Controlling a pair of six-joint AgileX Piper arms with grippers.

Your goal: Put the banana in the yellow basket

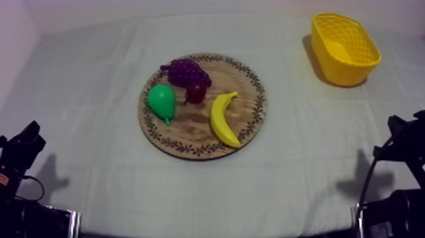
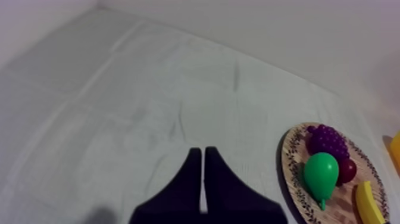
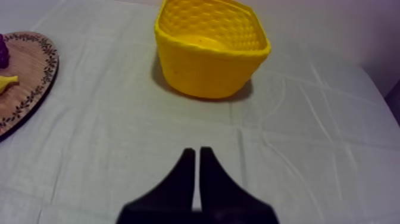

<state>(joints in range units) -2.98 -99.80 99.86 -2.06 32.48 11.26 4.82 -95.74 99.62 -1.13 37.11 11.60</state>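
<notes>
The banana [image 1: 222,119] lies on the wooden board [image 1: 190,150], on the side facing the yellow basket [image 1: 346,75], which stands well apart from the board. Left gripper [image 2: 203,179] and right gripper [image 3: 197,179] are off the board, fingers pressed together, empty. Likely trouble: the small red fruit [image 1: 195,93] sits near the banana's tip, so a grasp there could knock it

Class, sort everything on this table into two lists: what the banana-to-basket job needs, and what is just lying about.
Belongs to the job: banana, lying on the wooden board; yellow basket, standing apart from the board.

Just lying about: pear, bunch of grapes and small red fruit, all on the same board.
</notes>
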